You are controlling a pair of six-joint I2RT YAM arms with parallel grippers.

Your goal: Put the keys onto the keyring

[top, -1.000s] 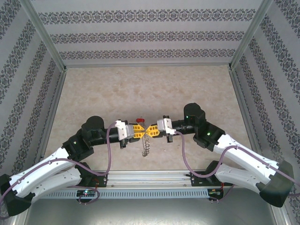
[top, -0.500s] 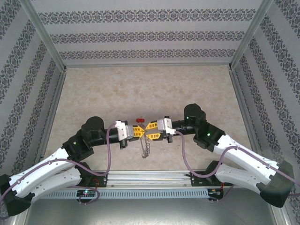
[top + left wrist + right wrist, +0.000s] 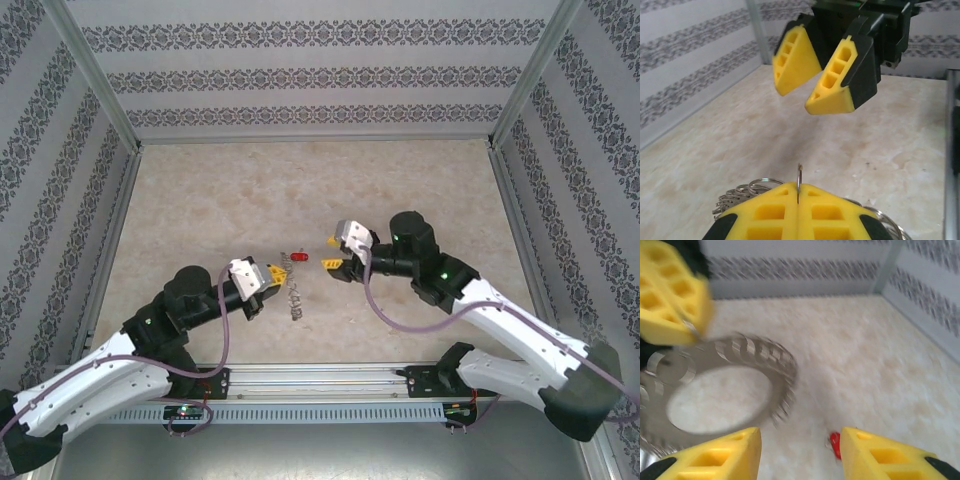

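From beside the marbled table (image 3: pixel 200 200), I take the keyring (image 3: pixel 765 352) as my mark. The left gripper (image 3: pixel 272 272) sits just to the keyring's left, its jaws pressed together on one thin wire loop (image 3: pixel 799 176) of the fringe. The whole grey ring hangs from that single pinch, and I cannot tell whether its lower edge rests on the table. The right gripper (image 3: pixel 331 252) is a little beyond the keyring and to its right, jaws apart with nothing between them. The key (image 3: pixel 835 445), a tiny red piece, lies on the table just past the keyring, between the two grippers. The biggest risk I see is the ring swinging or twisting on so slight a hold. A nudge from the right arm could turn the loops away or pull the wire out of the pinch. Next, the open jaws coming down on so small a key could skid it along the smooth top instead of lifting it, or clip the ring hanging close by. Smallest, even a well-held key may miss the narrow loop it has to thread.
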